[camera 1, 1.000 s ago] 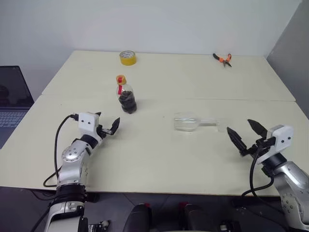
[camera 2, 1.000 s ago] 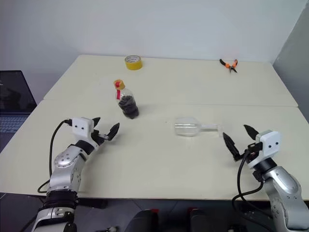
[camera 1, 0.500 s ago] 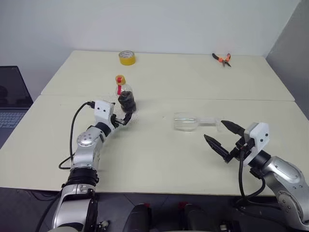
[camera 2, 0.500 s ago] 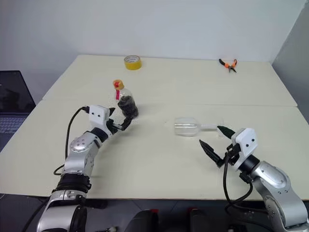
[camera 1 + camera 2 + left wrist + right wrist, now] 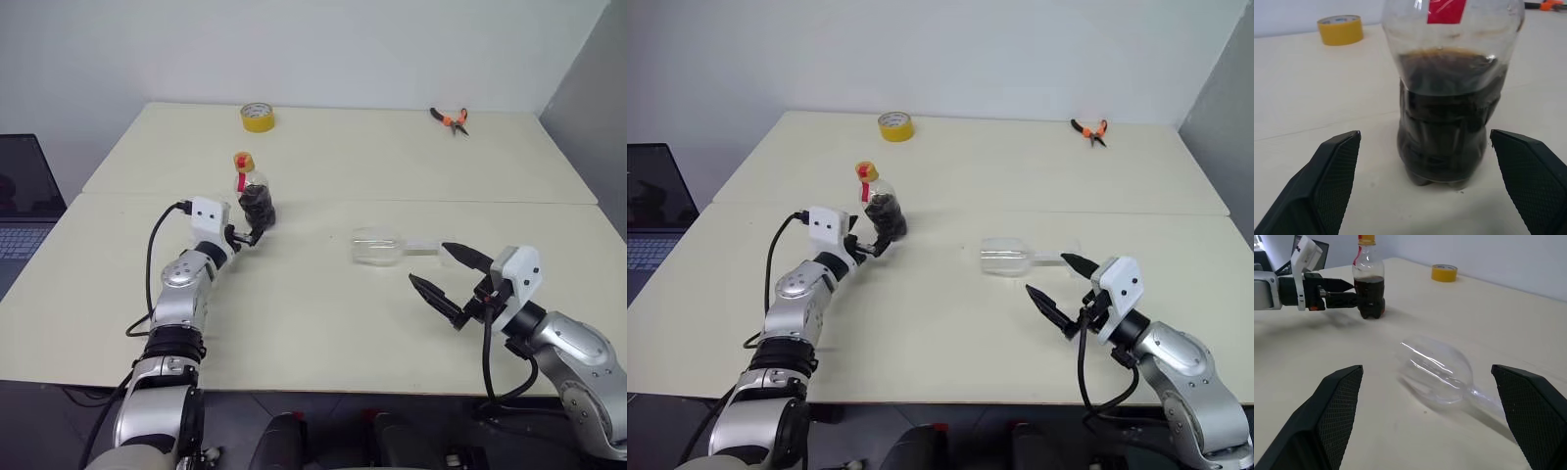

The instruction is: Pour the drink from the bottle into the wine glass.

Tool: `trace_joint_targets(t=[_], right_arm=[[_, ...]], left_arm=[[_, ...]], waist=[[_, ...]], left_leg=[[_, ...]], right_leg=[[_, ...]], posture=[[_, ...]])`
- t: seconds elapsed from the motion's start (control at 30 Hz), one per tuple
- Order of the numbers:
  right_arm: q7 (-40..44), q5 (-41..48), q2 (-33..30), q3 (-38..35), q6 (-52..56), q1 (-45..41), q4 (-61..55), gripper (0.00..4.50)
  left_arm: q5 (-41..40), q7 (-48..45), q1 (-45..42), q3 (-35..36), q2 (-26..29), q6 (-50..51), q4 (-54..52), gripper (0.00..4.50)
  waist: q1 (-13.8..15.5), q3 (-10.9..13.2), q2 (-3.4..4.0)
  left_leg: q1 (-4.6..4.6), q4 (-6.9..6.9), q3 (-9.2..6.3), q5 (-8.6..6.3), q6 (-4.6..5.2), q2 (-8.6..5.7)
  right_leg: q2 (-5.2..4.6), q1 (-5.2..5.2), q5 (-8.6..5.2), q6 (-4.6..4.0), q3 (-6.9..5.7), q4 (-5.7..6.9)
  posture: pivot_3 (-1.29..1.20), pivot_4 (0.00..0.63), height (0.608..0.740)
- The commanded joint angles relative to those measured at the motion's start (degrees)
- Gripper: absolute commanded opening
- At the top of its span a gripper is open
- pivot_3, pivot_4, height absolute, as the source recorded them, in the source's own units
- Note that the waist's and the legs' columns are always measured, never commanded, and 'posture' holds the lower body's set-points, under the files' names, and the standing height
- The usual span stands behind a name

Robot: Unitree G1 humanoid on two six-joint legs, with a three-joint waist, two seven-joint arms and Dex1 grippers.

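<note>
The bottle point(image 5: 253, 194) stands upright left of the table's middle, yellow cap on, its lower half full of the dark drink point(image 5: 1448, 128). My left gripper point(image 5: 249, 233) is open right at the bottle's base, one finger on each side, and no contact shows. The wine glass point(image 5: 378, 247) lies empty on its side, bowl to the left and stem to the right. My right gripper point(image 5: 429, 264) is open and points left, just short of the glass's foot end. In the right wrist view the glass point(image 5: 1437, 368) lies ahead between the spread fingers.
A yellow tape roll point(image 5: 258, 117) and orange-handled pliers point(image 5: 451, 119) lie at the table's far edge. A laptop point(image 5: 24, 201) sits off the table's left side. A seam point(image 5: 490, 204) crosses the table behind the glass.
My left arm has reached forward from the near left until its open fingers flank the bottle. My right gripper has swung left toward the glass's foot. Bottle and glass have not moved.
</note>
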Motion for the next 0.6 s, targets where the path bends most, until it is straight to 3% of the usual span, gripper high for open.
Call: trace_joint_targets(t=[0.03,0.6], right_arm=[[1.2,1.5,-0.7,0.1,0.6,-1.5,-2.1,4.50],[1.0,3.2,-0.6,1.8,4.2,-5.1,-3.6,4.50]], left_arm=[[0.2,-0.4,-2.3,-0.1,-0.1,-1.6,1.3,4.48],[1.0,1.0,-11.0,0.1,-1.5,-6.4,14.4,4.48]], waist=[[0.0,0.0,0.00],[0.0,0.0,-0.04]], left_leg=[[0.00,0.00,0.00,0.00,0.00,0.00],[-0.02,0.03,-0.02,0.00,0.00,-0.01]], right_leg=[[0.00,0.00,0.00,0.00,0.00,0.00],[0.00,0.00,0.00,0.00,-0.02,0.00]], posture=[[0.00,0.150,0.740],[0.00,0.150,0.740]])
